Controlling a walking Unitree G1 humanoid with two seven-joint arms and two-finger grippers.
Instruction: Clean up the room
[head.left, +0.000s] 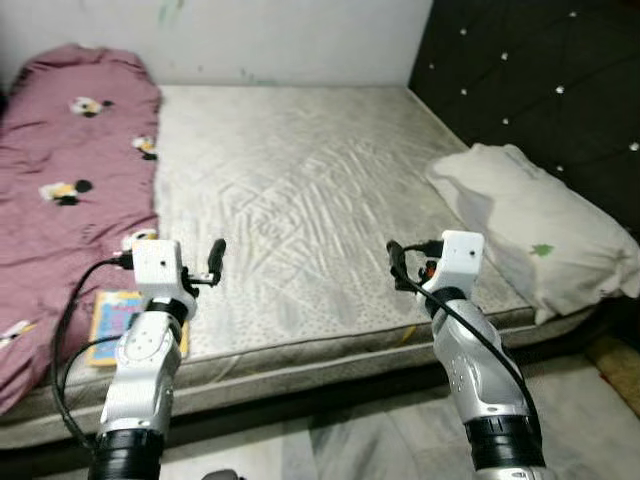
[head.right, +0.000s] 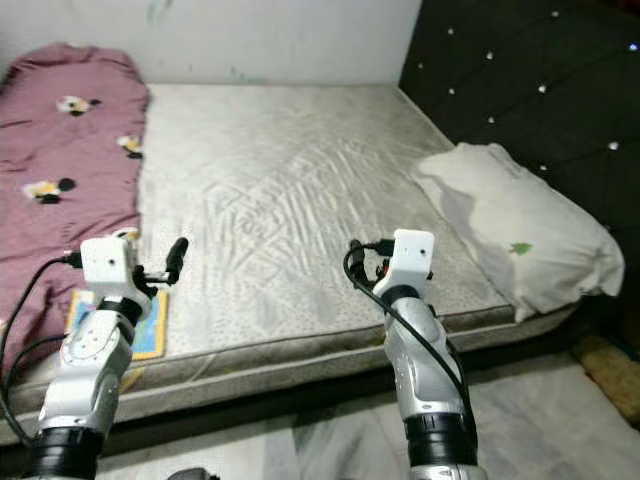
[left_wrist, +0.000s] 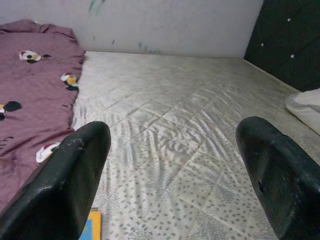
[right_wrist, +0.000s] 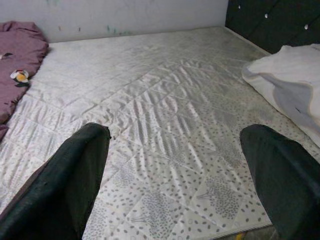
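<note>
A maroon blanket (head.left: 70, 180) with small cartoon prints lies bunched along the left side of the bare patterned mattress (head.left: 300, 180). A white pillow (head.left: 530, 225) rests at the right front, against the headboard. A colourful flat book (head.left: 110, 325) lies at the mattress's front left edge, partly hidden by my left arm. My left gripper (head.left: 212, 262) hovers open over the front left of the mattress, beside the book. My right gripper (head.left: 398, 262) is held open over the front right, a little left of the pillow. Nothing sits between either pair of fingers (left_wrist: 75, 170) (right_wrist: 80, 165).
A black tufted headboard (head.left: 540, 70) runs along the right side and a pale wall (head.left: 280, 40) along the far side. Grey tiled floor (head.left: 380, 430) lies below the bed's front edge, with a brown mat (head.left: 620, 365) at the far right.
</note>
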